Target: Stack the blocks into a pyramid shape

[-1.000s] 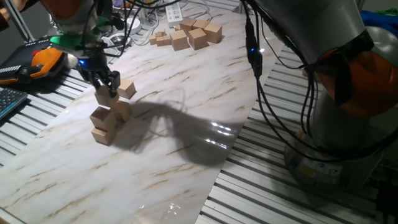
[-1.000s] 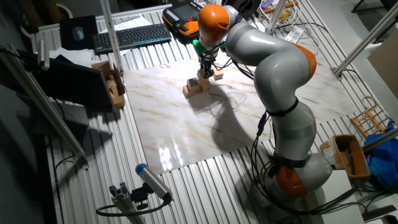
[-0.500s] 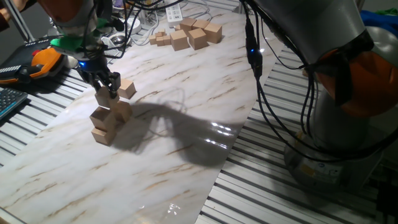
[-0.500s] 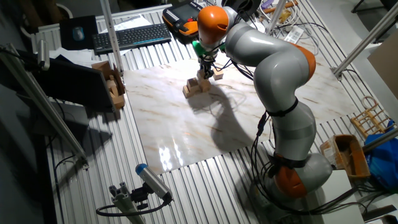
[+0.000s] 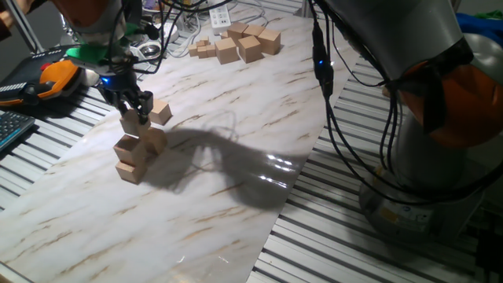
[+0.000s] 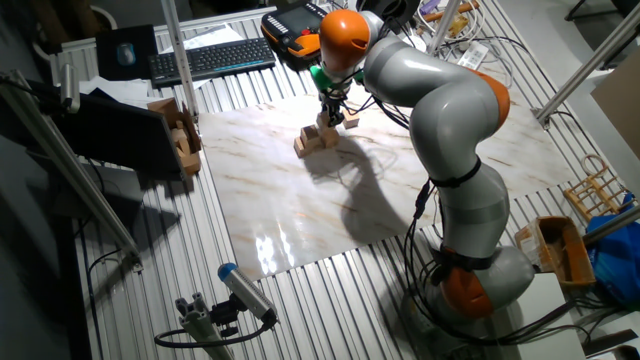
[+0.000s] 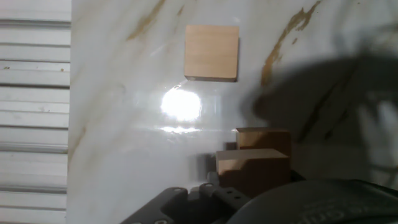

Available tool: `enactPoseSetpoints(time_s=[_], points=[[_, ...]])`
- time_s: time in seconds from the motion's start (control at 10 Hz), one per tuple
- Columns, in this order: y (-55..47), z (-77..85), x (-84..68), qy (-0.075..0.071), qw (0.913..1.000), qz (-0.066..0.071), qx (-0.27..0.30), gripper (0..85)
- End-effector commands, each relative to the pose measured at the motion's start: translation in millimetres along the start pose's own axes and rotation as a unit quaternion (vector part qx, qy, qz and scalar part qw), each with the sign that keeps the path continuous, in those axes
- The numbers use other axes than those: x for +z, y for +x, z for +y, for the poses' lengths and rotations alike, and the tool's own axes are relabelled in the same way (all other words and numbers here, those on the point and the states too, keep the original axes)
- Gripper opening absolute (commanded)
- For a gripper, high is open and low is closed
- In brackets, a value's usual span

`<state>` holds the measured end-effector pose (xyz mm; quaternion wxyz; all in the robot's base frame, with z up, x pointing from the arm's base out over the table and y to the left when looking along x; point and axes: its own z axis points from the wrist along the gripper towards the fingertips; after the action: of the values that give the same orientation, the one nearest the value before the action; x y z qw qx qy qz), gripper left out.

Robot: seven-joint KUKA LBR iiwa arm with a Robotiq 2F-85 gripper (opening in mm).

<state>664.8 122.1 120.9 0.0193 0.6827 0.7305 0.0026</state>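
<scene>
A stepped heap of tan wooden blocks (image 5: pixel 135 154) stands near the left edge of the marble board; the other fixed view shows the heap (image 6: pixel 316 139) too. My gripper (image 5: pixel 134 112) hangs right over it, its fingers shut on the topmost block (image 5: pixel 131 123), which rests on the heap. One loose block (image 5: pixel 160 111) lies just behind the heap, apart from it. In the hand view that loose block (image 7: pixel 212 52) lies flat at the top, and lower blocks of the heap (image 7: pixel 254 165) show at the bottom, partly hidden by the hand.
Several more wooden blocks (image 5: pixel 237 42) lie in a cluster at the board's far end. An orange device (image 5: pixel 56 77) and a keyboard (image 5: pixel 9 126) sit left of the board. Cables (image 5: pixel 322 75) hang from the arm over the right side.
</scene>
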Motion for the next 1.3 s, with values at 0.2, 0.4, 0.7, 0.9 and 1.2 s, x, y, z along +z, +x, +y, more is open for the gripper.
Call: enactPoseSetpoints(time_s=[0.2,0.4,0.7,0.9,1.2], points=[[0.8,-0.1,0.1,-0.002,0.9998,-0.018,0.002,0.0],[0.8,-0.1,0.1,0.003,0.9999,-0.011,-0.008,0.0],[0.8,-0.1,0.1,0.003,0.9999,-0.015,-0.007,0.0],[-3.5,-8.4,2.3,0.006,0.9999,-0.009,-0.007,0.0],[-3.1,-14.5,0.7,0.008,1.0,0.003,0.005,0.0]])
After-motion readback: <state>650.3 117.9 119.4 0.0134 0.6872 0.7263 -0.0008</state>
